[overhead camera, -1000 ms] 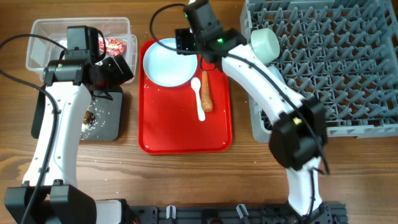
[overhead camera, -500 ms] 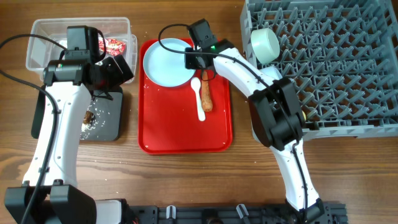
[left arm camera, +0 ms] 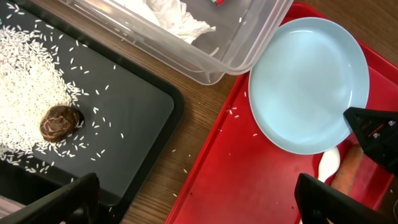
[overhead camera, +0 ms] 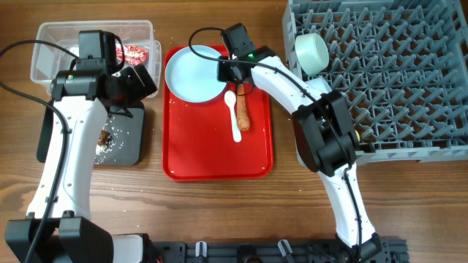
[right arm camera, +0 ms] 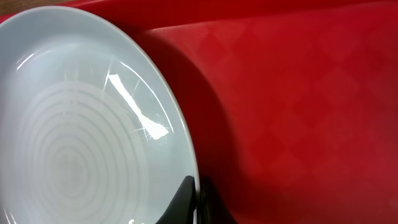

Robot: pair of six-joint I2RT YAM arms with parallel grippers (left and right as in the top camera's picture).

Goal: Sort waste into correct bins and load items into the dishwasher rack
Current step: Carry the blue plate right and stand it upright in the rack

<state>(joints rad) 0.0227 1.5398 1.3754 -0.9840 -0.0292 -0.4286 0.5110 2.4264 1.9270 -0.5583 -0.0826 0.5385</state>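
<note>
- overhead: the plate [overhead camera: 194, 71] sits on the tray's [overhead camera: 219, 153] far left corner. my right gripper [overhead camera: 228, 71] is at the plate's right rim, over the tray's far end.
- the spoon [overhead camera: 235, 117] and carrot [overhead camera: 242, 109] lie side by side on the tray's middle, the spoon's bowl just beside the plate.
- left of the tray is the black tub [overhead camera: 128, 142], with the lump [overhead camera: 102, 136] and rice in it. the clear tub [overhead camera: 44, 35] is beyond it, with the wrapper [overhead camera: 134, 52] inside. my left gripper [overhead camera: 137, 79] hangs above the two tubs, just left of the tray.
- the rack [overhead camera: 380, 80] is right of the tray, with a bowl [overhead camera: 311, 52] in the corner nearest it.
- left wrist: my left gripper [left arm camera: 199, 205] has its fingers [left arm camera: 68, 199] wide apart with nothing between them. below are the tray's left edge, rice [left arm camera: 25, 87], the lump [left arm camera: 59, 121] and paper [left arm camera: 171, 12] in the clear tub [left arm camera: 249, 43]. the plate [left arm camera: 308, 84] lies on the tray.
- right wrist: my right gripper [right arm camera: 198, 193] is pinched tight on the plate's [right arm camera: 74, 143] rim, one finger on either side, with the tray [right arm camera: 298, 93] beneath.
</note>
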